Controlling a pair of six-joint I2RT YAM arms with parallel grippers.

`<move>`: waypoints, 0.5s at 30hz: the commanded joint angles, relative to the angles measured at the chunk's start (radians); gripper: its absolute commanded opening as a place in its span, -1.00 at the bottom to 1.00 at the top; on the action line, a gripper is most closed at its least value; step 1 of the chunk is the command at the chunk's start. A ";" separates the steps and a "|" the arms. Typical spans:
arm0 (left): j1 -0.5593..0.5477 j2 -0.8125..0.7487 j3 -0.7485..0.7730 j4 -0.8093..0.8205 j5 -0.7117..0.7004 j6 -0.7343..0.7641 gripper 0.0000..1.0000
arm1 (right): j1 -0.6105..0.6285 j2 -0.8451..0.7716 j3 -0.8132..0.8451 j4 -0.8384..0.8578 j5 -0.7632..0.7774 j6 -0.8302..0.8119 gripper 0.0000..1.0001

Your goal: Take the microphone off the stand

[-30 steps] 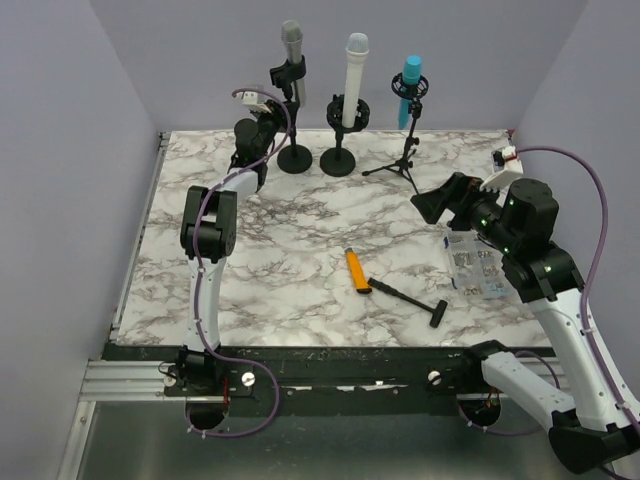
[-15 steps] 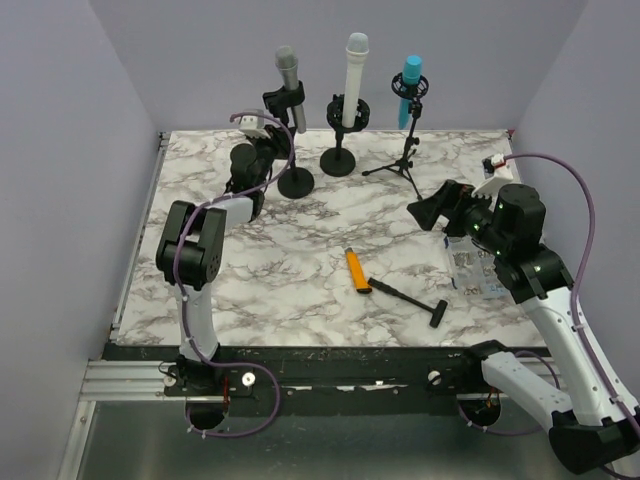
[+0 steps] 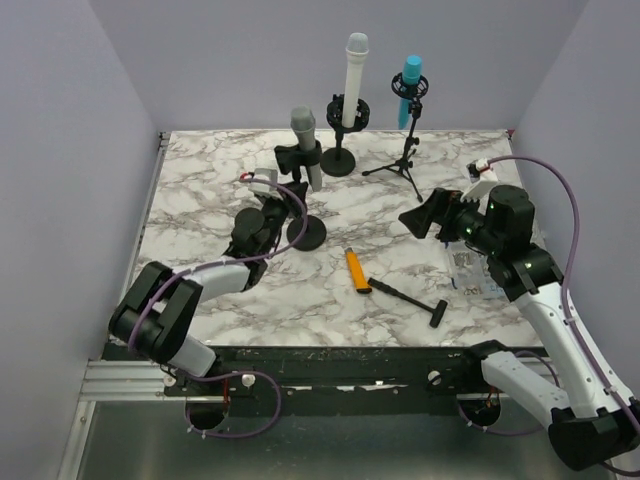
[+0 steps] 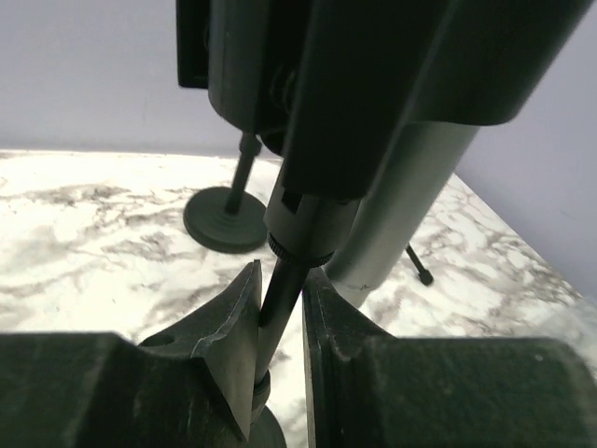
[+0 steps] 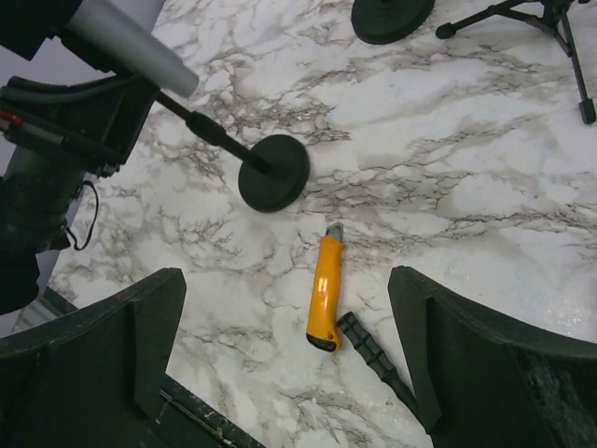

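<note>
Two arms: left fingers (image 4: pixel 229 341) clamped on the stand (image 3: pixel 308 232) pole under the grey mic (image 3: pixel 304 130); right fingers (image 5: pixel 154 327) spread wide, empty, above the table (image 5: pixel 466 205)

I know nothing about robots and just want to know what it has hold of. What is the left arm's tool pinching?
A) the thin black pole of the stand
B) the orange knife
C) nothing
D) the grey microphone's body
A: the left wrist view shows the left tool shut on the thin black pole, just below the grey microphone.
</note>
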 commanded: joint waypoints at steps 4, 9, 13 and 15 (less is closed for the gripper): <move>-0.125 -0.247 -0.196 -0.056 -0.148 -0.014 -1.00 | 0.060 0.088 0.001 0.041 -0.071 0.018 1.00; -0.168 -0.403 -0.242 -0.224 -0.138 -0.032 -1.00 | 0.226 0.166 0.067 0.041 0.026 0.042 1.00; -0.182 -0.485 -0.272 -0.299 -0.135 -0.030 -1.00 | 0.362 0.201 0.105 0.064 0.118 0.058 1.00; -0.187 -0.500 -0.263 -0.327 -0.123 -0.012 -1.00 | 0.413 0.220 0.122 0.065 0.165 0.060 1.00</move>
